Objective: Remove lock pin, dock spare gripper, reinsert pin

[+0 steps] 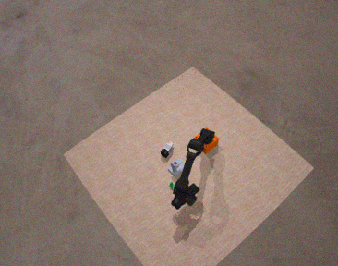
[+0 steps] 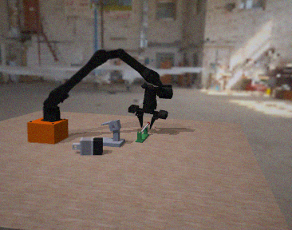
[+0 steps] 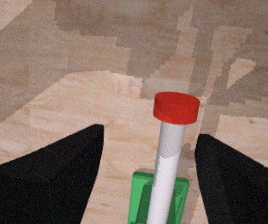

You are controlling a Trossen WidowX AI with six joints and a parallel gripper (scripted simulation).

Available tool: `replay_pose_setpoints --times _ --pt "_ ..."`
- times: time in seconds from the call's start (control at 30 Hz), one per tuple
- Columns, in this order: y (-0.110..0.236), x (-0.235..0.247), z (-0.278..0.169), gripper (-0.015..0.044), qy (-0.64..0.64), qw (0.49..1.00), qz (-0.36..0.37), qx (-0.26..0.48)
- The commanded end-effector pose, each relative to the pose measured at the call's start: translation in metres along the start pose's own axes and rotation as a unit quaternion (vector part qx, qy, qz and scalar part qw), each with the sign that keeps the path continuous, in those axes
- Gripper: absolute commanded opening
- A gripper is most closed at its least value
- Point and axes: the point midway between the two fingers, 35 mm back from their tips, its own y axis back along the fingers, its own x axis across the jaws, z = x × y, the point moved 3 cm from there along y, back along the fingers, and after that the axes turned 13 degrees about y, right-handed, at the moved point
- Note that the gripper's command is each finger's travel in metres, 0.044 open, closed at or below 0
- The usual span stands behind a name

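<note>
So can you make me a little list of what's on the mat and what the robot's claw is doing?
end effector: open, fingers on either side of the pin, holding nothing
pin: white with a red cap, resting tilted on the green stand
mount: grey, socket empty
spare gripper: grey and black, lying on the mat in front of the mount
arm base: orange block
</note>
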Motion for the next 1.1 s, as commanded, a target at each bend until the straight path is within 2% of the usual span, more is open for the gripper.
replay_pose_setpoints --times 0.0,1.07 --pt "0.01 0.001 0.001 0.02 0.0 1.0 -0.001 0.0" --pt "0.063 0.017 0.005 0.02 -0.005 0.999 0.03 0.008"
